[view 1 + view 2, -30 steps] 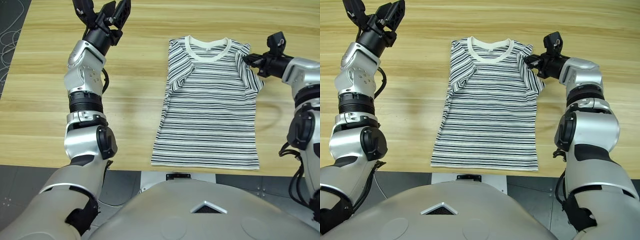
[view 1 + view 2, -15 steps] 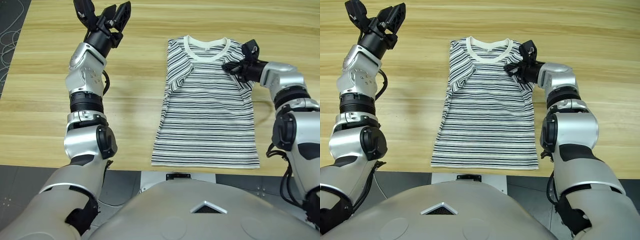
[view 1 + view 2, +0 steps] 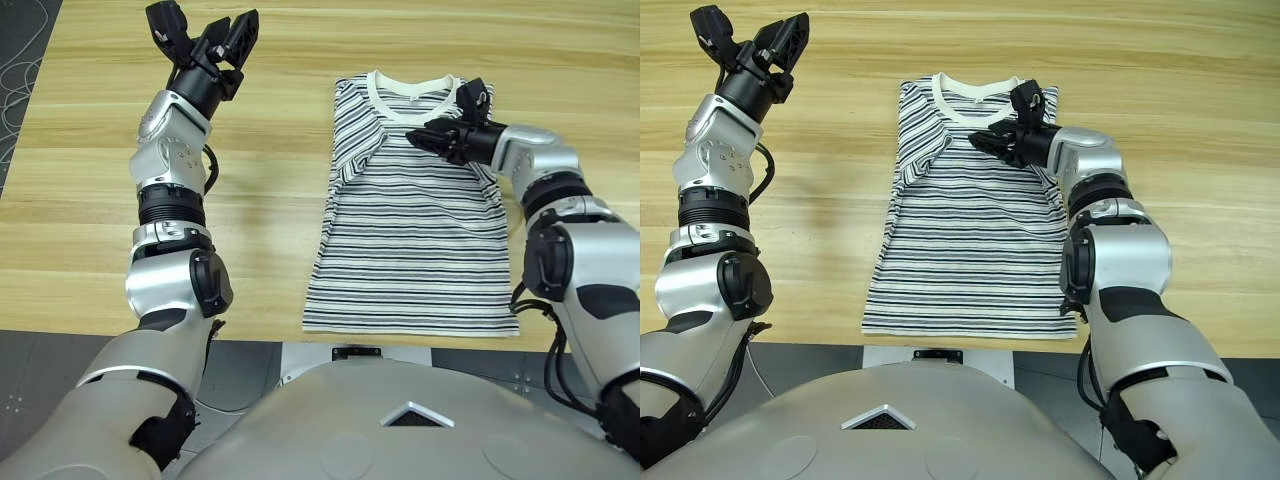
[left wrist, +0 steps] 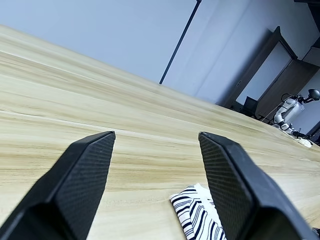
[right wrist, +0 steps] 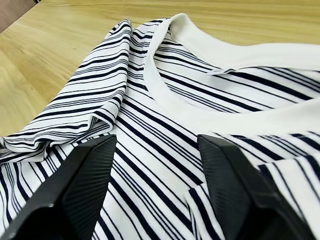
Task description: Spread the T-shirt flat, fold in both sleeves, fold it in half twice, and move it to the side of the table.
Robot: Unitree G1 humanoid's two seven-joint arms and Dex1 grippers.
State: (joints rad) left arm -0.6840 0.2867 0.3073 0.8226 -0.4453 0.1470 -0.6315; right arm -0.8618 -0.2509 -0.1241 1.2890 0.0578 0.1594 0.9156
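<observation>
The striped T-shirt (image 3: pixel 415 230) with a cream collar (image 3: pixel 415 100) lies flat on the wooden table (image 3: pixel 260 200), collar away from me. Its left sleeve (image 3: pixel 355 140) is folded in over the chest, and the right sleeve (image 3: pixel 492 165) is turned inward too. My right gripper (image 3: pixel 432 138) hovers low over the upper chest just below the collar, open, with striped cloth (image 5: pixel 150 125) beneath and nothing between its fingers (image 5: pixel 85 190). My left gripper (image 3: pixel 205 35) is raised over the far left of the table, open and empty, well away from the shirt (image 4: pixel 197 215).
Bare wood runs left of the shirt and along the far side. The table's near edge (image 3: pixel 250 335) is just below the shirt's hem. Cables (image 3: pixel 20 60) lie on the dark floor past the table's left end.
My right gripper has moved left from the shirt's right edge to over the chest, bringing the right sleeve inward, and its fingers now stand apart. The left arm has hardly moved.
</observation>
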